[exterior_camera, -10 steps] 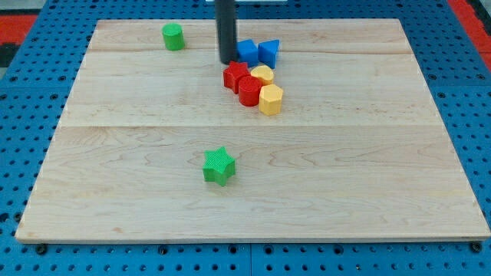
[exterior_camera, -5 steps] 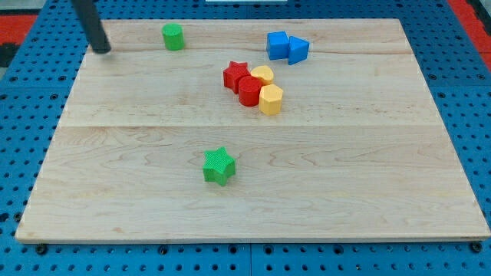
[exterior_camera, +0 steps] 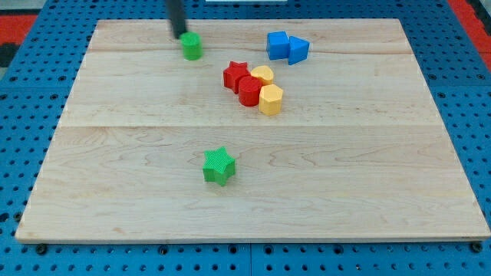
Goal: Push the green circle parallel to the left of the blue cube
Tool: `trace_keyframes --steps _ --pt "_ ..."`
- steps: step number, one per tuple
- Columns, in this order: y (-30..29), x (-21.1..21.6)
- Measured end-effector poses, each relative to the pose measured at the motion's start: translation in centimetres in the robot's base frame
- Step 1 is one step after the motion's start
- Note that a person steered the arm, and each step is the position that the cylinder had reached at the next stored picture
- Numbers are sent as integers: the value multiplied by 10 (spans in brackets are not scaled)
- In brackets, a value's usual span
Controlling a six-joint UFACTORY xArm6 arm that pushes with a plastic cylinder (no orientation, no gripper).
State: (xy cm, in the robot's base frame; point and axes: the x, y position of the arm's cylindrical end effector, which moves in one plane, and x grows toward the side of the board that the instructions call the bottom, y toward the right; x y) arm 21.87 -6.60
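The green circle (exterior_camera: 191, 46) stands near the board's top edge, left of centre. My tip (exterior_camera: 180, 34) is just up and left of it, touching or almost touching it. The blue cube (exterior_camera: 278, 44) sits to the right at about the same height, with a blue triangular block (exterior_camera: 298, 50) against its right side. A wide gap separates the green circle from the blue cube.
A cluster lies below the blue blocks: a red star (exterior_camera: 235, 74), a red cylinder (exterior_camera: 249, 90), a yellow rounded block (exterior_camera: 263, 74) and a yellow hexagon (exterior_camera: 271, 100). A green star (exterior_camera: 219, 165) sits lower centre. The wooden board (exterior_camera: 92, 169) rests on blue pegboard.
My tip left the blue blocks, swung to the board's top left corner, then came back right to the green circle. The green circle has shifted right and slightly down. The blue blocks shifted right earlier.
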Motion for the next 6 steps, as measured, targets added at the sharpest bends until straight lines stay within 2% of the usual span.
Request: trace_keyframes --steps 1,2,3,4,5,6 --pt "2 6" --pt "-78 19" --pt "-46 41" --pt "23 45" --pt "11 77" --pt "46 76"
